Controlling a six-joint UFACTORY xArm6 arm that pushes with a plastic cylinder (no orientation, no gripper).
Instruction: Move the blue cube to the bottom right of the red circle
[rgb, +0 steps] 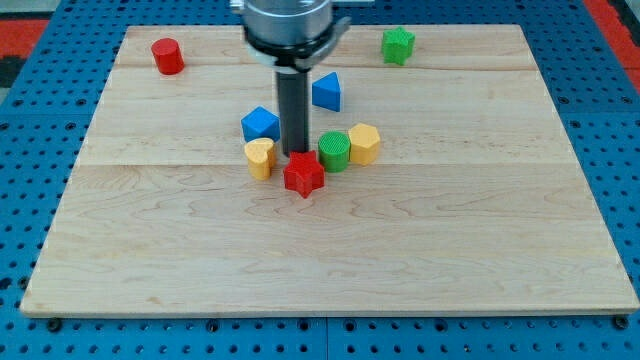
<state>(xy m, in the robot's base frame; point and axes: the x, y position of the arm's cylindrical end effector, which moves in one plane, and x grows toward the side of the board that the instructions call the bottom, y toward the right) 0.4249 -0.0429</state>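
The blue cube (260, 125) sits near the board's middle, left of my rod. The red circle (167, 56), a short cylinder, stands at the view's top left, far from the cube. My tip (296, 153) rests on the board just right of the blue cube, above the red star (304, 175) and between the yellow heart-like block (260, 158) and the green cylinder (334, 151). It sits close to the cube's lower right side; I cannot tell if it touches.
A blue triangular block (327, 92) lies right of the rod. A yellow hexagon (365, 144) sits beside the green cylinder. A green star (398, 45) is at the top right. The wooden board (330, 270) lies on a blue pegboard.
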